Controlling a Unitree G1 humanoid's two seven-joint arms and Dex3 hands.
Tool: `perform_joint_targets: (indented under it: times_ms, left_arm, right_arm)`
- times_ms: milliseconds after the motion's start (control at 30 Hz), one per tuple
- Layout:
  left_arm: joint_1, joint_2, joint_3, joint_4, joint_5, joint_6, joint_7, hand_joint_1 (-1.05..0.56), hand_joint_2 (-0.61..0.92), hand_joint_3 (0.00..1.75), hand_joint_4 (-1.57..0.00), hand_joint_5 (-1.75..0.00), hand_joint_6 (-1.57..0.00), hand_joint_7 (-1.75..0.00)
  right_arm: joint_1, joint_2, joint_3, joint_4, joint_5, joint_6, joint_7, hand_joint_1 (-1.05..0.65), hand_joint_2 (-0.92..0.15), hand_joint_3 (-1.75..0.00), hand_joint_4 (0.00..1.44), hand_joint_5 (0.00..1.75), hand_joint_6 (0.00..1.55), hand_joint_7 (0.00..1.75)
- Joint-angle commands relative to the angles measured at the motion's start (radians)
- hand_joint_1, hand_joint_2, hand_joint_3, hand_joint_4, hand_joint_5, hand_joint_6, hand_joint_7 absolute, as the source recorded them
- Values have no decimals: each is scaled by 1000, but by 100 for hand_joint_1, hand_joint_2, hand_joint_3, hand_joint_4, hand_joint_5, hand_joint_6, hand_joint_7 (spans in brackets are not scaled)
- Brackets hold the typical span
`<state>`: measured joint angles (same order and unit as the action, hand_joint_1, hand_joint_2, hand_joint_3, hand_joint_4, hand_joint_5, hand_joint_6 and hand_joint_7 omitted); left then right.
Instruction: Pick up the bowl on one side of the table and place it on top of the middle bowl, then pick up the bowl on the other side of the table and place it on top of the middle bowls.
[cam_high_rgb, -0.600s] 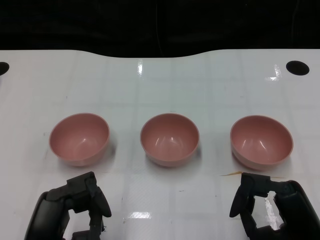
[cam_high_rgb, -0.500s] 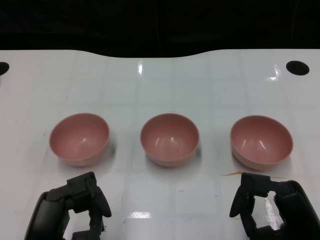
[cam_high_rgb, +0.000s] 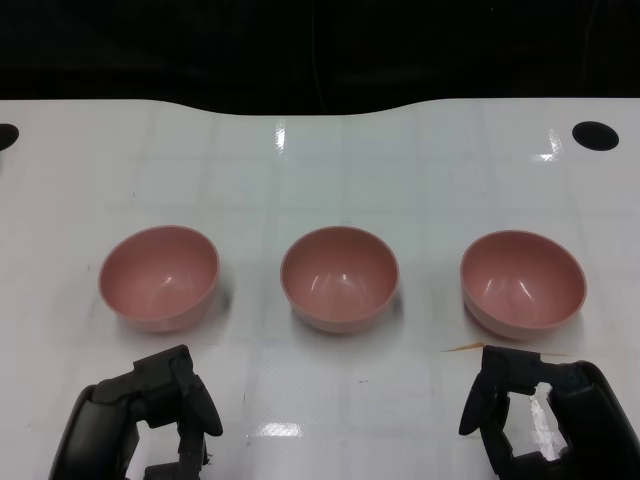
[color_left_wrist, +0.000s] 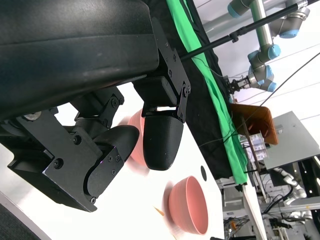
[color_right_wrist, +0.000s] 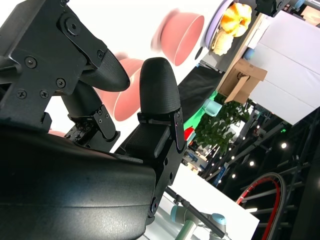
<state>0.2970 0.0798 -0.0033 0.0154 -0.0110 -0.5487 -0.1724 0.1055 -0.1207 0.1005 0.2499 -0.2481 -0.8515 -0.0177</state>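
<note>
Three pink bowls stand upright in a row across the white table (cam_high_rgb: 330, 180): the left bowl (cam_high_rgb: 158, 277), the middle bowl (cam_high_rgb: 339, 277) and the right bowl (cam_high_rgb: 523, 281), all empty and apart from each other. My left hand (cam_high_rgb: 140, 415) lies at the near edge, just in front of the left bowl, holding nothing. My right hand (cam_high_rgb: 545, 420) lies in front of the right bowl, also holding nothing. In the left wrist view the fingers (color_left_wrist: 160, 142) stand apart, with the right bowl (color_left_wrist: 190, 205) beyond them. In the right wrist view a bowl (color_right_wrist: 185, 32) shows past the fingers (color_right_wrist: 159, 85).
A small orange mark (cam_high_rgb: 465, 347) lies on the table between my right hand and the right bowl. Black round holes sit at the far right (cam_high_rgb: 595, 135) and far left (cam_high_rgb: 3, 135) corners. Beyond the far edge is darkness; a green cloth (color_left_wrist: 210, 85) hangs there.
</note>
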Motion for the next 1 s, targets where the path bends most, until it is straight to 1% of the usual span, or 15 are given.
perform_joint_targets:
  times_ms: [33, 100, 167, 200, 233, 267, 300, 333, 400, 500, 600, 667, 767, 900, 1000]
  left_arm:
    - [-1, 14, 7, -8, 2, -1, 3, -3, 32, 155, -94, -175, -85, -163]
    - [-3, 14, 8, -5, 1, -5, 3, -3, 32, 155, -94, -175, -85, -163]
    - [-5, 11, 6, -5, -16, -2, -5, -2, 32, 156, -95, -175, -86, -163]
    - [-6, 13, 5, -5, -20, 0, -8, -2, 32, 156, -95, -175, -86, -162]
    - [-9, 15, 5, -2, -20, -5, -11, -2, 32, 157, -95, -175, -86, -162]
    - [-12, 15, 5, 5, -17, -17, -10, -1, 32, 157, -94, -175, -86, -162]
    - [-14, 13, 5, 9, -13, -24, -7, -1, 32, 157, -94, -175, -86, -162]
    - [-15, 12, 5, 12, -10, -29, -5, 0, 31, 157, -95, -175, -86, -162]
    - [-14, 9, 4, 7, -13, -16, -5, 0, 31, 157, -95, -175, -87, -162]
    - [-8, 5, -1, -12, -20, 20, -4, -2, 31, 157, -95, -175, -87, -162]
    - [-4, 3, -3, -22, -25, 31, -7, -2, 30, 157, -94, -175, -87, -162]
    - [-1, 4, -4, -24, -27, 29, -10, -2, 30, 157, -94, -175, -87, -162]
    - [1, 6, -4, -23, -23, 18, -9, -2, 30, 158, -94, -175, -86, -162]
    - [1, 5, -5, -21, -14, 6, -4, -2, 30, 158, -94, -175, -86, -163]
    - [5, 4, -9, -27, -2, 9, 0, -3, 31, 158, -93, -175, -85, -163]
  right_arm:
    - [0, -11, -12, -14, -8, 9, -11, -7, -10, -173, 97, 170, 92, 135]
    - [-2, -9, -21, -22, -13, 22, -19, -7, -14, -169, 95, 167, 91, 131]
    - [-6, -7, -29, -29, -12, 35, -26, -8, -32, -137, 85, 165, 85, 116]
    - [-9, -4, -32, -30, -7, 38, -28, -8, -37, -129, 83, 164, 84, 112]
    - [-13, -1, -35, -31, 3, 43, -29, -8, -43, -117, 79, 154, 82, 104]
    - [-14, 4, -39, -37, 8, 56, -32, -7, -46, -111, 77, 147, 81, 99]
    - [-14, 8, -42, -48, 9, 75, -35, -7, -46, -110, 76, 139, 80, 94]
    - [-12, 10, -44, -57, 8, 90, -38, -6, -42, -113, 74, 130, 77, 89]
    - [-7, 8, -46, -77, 8, 121, -37, -6, -39, -116, 74, 125, 76, 86]
    - [0, -1, -50, -114, -9, 172, -36, -11, -32, -113, 61, 119, 63, 79]
    - [4, -13, -56, -152, -77, 212, -58, -19, -42, -86, 47, 108, 51, 76]
    - [3, -18, -64, -169, -131, 224, -90, -22, -54, -60, 39, 103, 45, 70]
    - [-4, -20, -77, -181, -192, 237, -139, -29, -73, -21, 30, 103, 45, 53]
    - [-7, -33, -84, -212, -277, 280, -195, -37, -81, -8, 28, 104, 46, 44]
    - [1, -56, -89, -292, -370, 391, -181, -45, -85, -4, 25, 97, 43, 36]
